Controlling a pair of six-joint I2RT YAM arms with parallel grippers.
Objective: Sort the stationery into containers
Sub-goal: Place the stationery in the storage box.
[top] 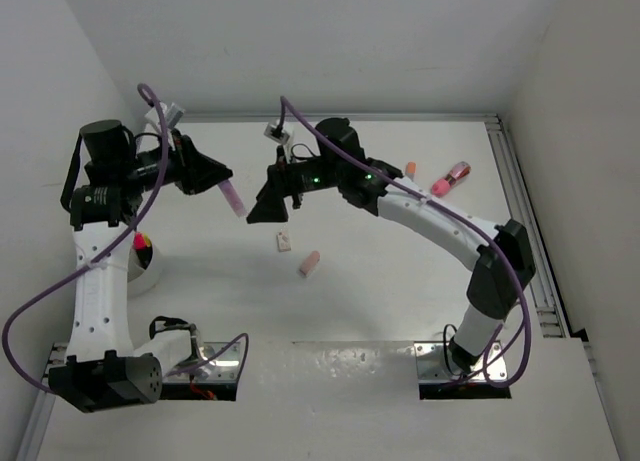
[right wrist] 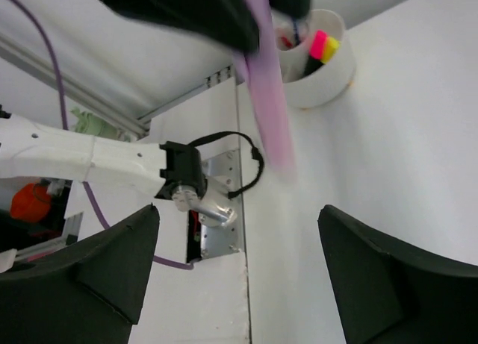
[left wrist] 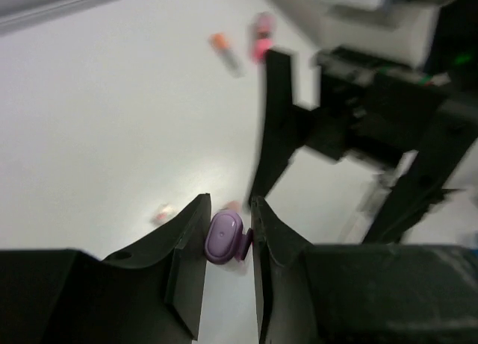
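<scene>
My left gripper (top: 222, 181) is shut on a purple highlighter (top: 233, 197) held above the table; in the left wrist view its capped end (left wrist: 224, 238) is pinched between the jaws of the left gripper (left wrist: 229, 202). My right gripper (top: 262, 206) stands wide open just right of it, touching nothing. The right wrist view shows the right gripper (right wrist: 239, 210) empty, with the purple highlighter (right wrist: 265, 83) hanging beyond it. A whitish eraser (top: 285, 242) and a pink eraser (top: 309, 264) lie mid-table. An orange-capped marker (top: 409, 169) and a pink highlighter (top: 450, 179) lie at the back right.
A round white tub (top: 152, 271) stands at the left, half hidden by my left arm; pink and yellow highlighter caps (right wrist: 323, 45) show inside the tub (right wrist: 328, 86). A metal rail (top: 525, 221) runs along the table's right edge.
</scene>
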